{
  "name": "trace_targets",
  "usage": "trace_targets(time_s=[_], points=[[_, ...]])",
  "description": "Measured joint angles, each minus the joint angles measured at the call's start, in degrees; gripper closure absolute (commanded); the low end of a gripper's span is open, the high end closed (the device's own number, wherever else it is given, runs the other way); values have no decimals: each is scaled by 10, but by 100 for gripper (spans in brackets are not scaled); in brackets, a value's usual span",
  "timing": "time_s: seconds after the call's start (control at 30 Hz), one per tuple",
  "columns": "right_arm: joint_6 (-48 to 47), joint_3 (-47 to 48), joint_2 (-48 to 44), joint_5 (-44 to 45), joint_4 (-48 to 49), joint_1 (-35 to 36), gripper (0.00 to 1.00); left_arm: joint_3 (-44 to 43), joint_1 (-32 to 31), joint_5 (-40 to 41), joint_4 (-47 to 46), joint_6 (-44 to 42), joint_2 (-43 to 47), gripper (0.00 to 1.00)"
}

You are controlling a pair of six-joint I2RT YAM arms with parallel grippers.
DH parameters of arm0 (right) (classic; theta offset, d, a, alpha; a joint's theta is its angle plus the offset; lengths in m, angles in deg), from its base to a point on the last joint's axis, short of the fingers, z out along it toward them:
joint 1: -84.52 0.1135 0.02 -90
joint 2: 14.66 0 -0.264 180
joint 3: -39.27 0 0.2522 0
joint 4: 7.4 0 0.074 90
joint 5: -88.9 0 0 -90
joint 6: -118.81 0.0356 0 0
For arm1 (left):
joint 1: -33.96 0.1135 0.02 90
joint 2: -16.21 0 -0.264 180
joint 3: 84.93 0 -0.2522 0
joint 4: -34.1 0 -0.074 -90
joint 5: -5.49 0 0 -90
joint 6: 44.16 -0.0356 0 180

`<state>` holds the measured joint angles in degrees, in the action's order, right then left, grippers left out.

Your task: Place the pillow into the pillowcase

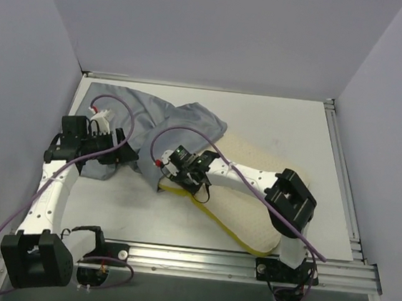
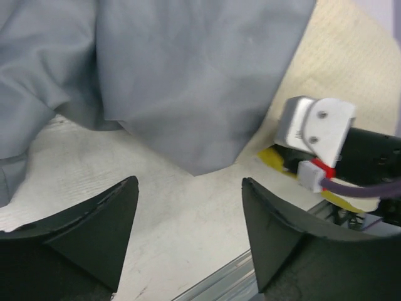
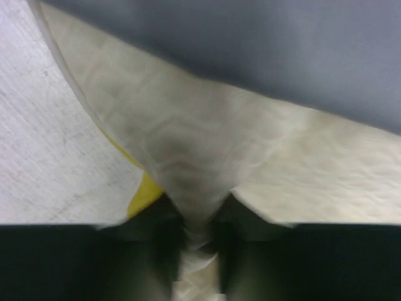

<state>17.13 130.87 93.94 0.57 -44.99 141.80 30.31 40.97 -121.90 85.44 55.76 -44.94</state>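
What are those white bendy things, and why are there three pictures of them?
They are two robot arms, bolted at the near edge of a table. Each ends in a gripper with two fingers. One picture comes from a camera up above; the other two come from small cameras on the arms' wrists, so each shows its own fingers up close.

On the table lie a grey pillowcase, all wrinkled, and a cream pillow with yellow edges. The pillowcase covers one end of the pillow.

The right gripper is pinching a fold of the pillow. The left gripper is open and holds nothing; it hangs over the pillowcase.
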Motion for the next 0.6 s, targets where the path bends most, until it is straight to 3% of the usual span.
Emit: trace_targets(time_s=[0.2, 0.4, 0.6], points=[[21, 40, -5, -29, -5, -62, 100, -21, -89, 57, -17, -59, -77, 34], [26, 77, -16, -55, 0, -140, 100, -28, -159, 82, -40, -129, -140, 20], [30, 83, -21, -77, -7, -140, 100, -17, -241, 125, -156, -123, -170, 25]])
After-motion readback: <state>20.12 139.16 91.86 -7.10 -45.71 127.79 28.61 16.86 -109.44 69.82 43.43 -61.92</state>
